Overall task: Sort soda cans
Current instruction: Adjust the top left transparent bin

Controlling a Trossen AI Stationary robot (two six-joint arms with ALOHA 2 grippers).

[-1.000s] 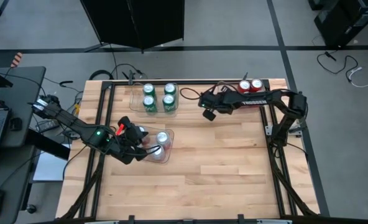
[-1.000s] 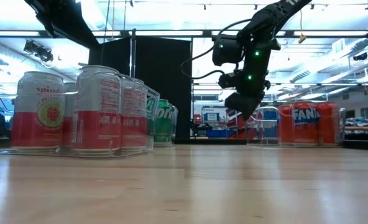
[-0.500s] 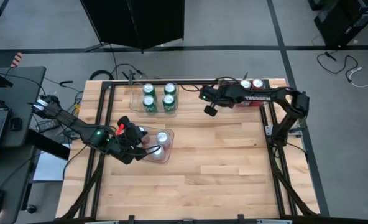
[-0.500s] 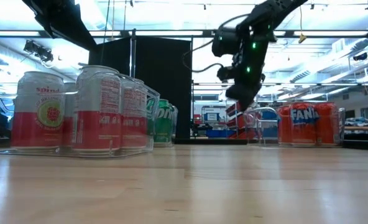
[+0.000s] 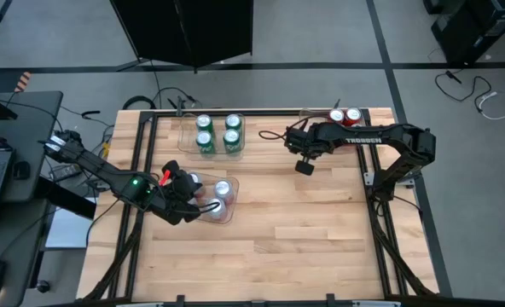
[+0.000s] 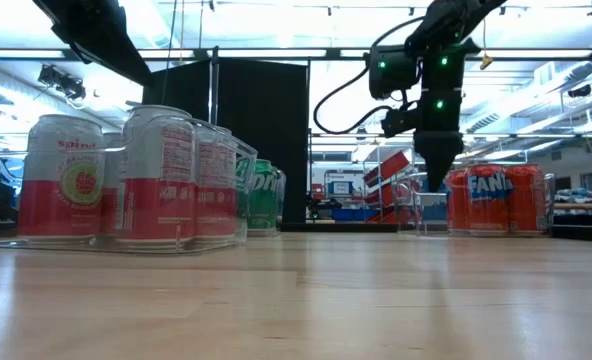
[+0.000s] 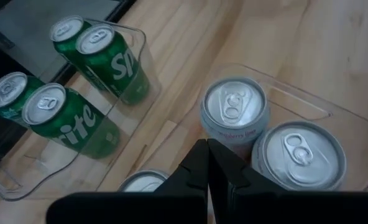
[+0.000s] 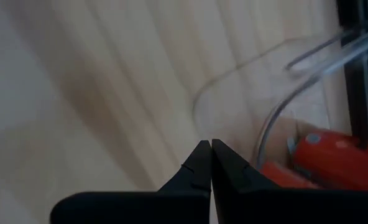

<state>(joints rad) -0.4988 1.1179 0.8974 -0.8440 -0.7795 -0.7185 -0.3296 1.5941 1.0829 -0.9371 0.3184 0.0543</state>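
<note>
Wooden tabletop [image 5: 287, 230] with a black frame rail around it. Everything else placed relative to the green-can tray.

Trays, 3 clear plastic ones visible: green-can tray [image 5: 188, 141] at the far edge of the tabletop; a second tray [image 5: 229, 213] just in front of it, toward the near edge; a third tray [image 8: 234, 106] well off to the right of it, along the same far edge.

Arms, 2: left arm comes in from the left side, its left claw [image 7: 207, 163] clenched and grasping nothing, hovering over the near tray right in front of the green-can tray. Right claw [image 6: 437, 180] also clenched and holding nothing, hanging above the tabletop to the right of the green-can tray, near the open end of the third tray.

Cans counted:
- green cans [image 5: 217, 134]: 4, upright, 2x2 inside the green-can tray.
- silver-white cans [image 5: 219, 196]: 3 tops show under the left claw in the wrist view; the low view suggests a fourth, partly hidden by the arm from above. All in the near tray, upright.
- red cans [image 5: 344, 117]: 2 tops visible from above, in the third tray at its far-right end. More may sit under the right arm; cannot tell.
</note>
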